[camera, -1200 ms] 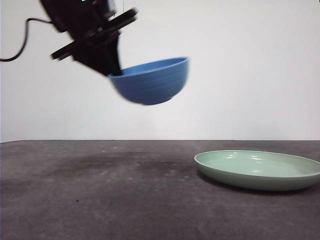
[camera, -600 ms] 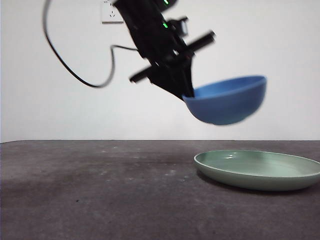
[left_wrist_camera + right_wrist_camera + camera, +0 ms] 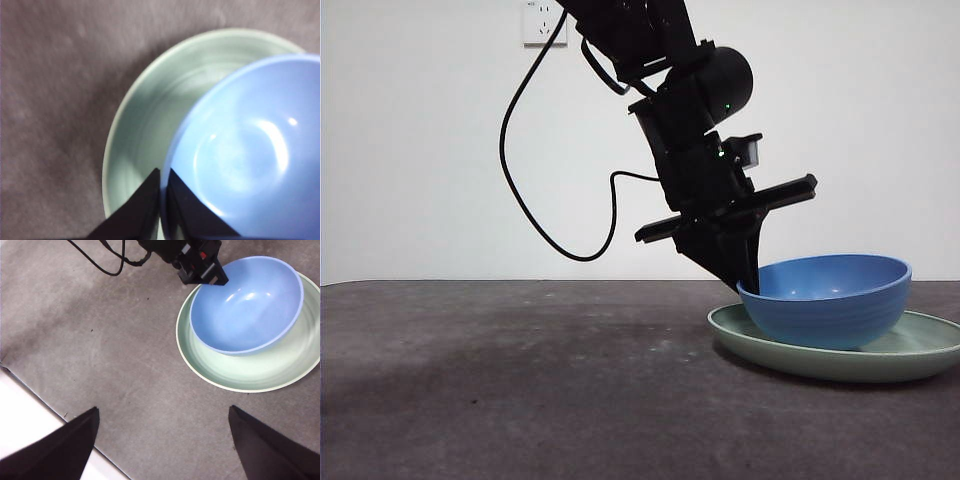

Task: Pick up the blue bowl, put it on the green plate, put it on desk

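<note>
The blue bowl (image 3: 830, 300) sits in the green plate (image 3: 925, 355) on the right side of the desk (image 3: 520, 380). My left gripper (image 3: 748, 280) reaches down from the upper left and is shut on the bowl's left rim. In the left wrist view its jaws (image 3: 162, 175) pinch the rim, one inside the bowl (image 3: 250, 150) and one outside over the plate (image 3: 145, 125). My right gripper (image 3: 164, 410) hangs open high above the desk, well apart from the bowl (image 3: 245, 305) and the plate (image 3: 250, 372).
A black cable (image 3: 535, 215) loops down behind the left arm. A white wall socket (image 3: 542, 22) is on the back wall. The desk's edge (image 3: 30, 385) runs diagonally near the right gripper in the right wrist view.
The left gripper carried the bowl rightward and down. The bowl went from hanging in the air to resting in the green plate.
</note>
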Robot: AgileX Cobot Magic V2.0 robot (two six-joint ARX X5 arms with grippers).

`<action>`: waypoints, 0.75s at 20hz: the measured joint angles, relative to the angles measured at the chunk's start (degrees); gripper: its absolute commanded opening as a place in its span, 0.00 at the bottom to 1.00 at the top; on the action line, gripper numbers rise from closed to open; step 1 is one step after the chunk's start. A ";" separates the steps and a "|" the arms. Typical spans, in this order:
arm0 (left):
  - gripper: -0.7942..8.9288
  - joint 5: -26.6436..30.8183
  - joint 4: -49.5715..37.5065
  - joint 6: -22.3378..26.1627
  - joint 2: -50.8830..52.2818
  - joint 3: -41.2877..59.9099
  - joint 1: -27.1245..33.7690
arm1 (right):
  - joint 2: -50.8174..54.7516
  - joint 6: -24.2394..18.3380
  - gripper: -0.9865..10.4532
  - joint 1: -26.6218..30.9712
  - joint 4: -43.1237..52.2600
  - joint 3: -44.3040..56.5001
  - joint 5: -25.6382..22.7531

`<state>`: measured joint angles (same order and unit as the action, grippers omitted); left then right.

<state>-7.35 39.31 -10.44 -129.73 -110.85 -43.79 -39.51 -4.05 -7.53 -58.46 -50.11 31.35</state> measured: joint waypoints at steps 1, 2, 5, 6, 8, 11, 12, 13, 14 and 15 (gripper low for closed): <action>0.09 0.00 0.24 0.00 -0.02 -0.11 0.00 | 0.00 0.00 0.45 0.00 0.00 0.00 0.00; 0.09 0.00 0.42 0.02 -0.02 -0.31 0.00 | 0.00 0.00 0.45 0.00 0.00 0.00 0.00; 0.17 0.02 0.72 0.02 -0.02 -0.35 -0.02 | 0.00 0.00 0.45 0.00 0.00 0.00 0.00; 0.21 0.07 0.74 0.02 -0.02 -0.35 -0.13 | 0.00 0.00 0.45 0.00 0.00 0.00 0.00; 0.25 0.09 0.81 0.04 -0.07 -0.35 -0.42 | 0.00 0.00 0.45 0.00 0.00 0.00 0.00; 0.25 0.09 1.20 0.07 -0.07 -0.37 -0.55 | 0.00 0.00 0.45 0.00 0.00 0.00 0.00; 0.26 0.09 1.25 0.07 -0.07 -0.37 -0.55 | 0.00 0.00 0.45 0.00 0.00 0.00 0.00; 0.29 0.11 1.25 0.04 -0.07 -0.37 -0.55 | 0.00 -0.02 0.45 0.00 0.00 0.00 0.00; 0.32 0.11 1.27 0.04 0.02 -0.37 -0.55 | 0.00 0.00 0.45 0.00 0.00 0.00 0.00; 0.34 0.11 1.57 0.07 0.42 -0.37 -0.50 | 0.00 0.00 0.45 0.00 0.00 0.00 0.00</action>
<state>-7.25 40.88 -10.37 -129.32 -111.22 -44.29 -39.51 -4.05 -7.53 -58.46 -50.11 31.35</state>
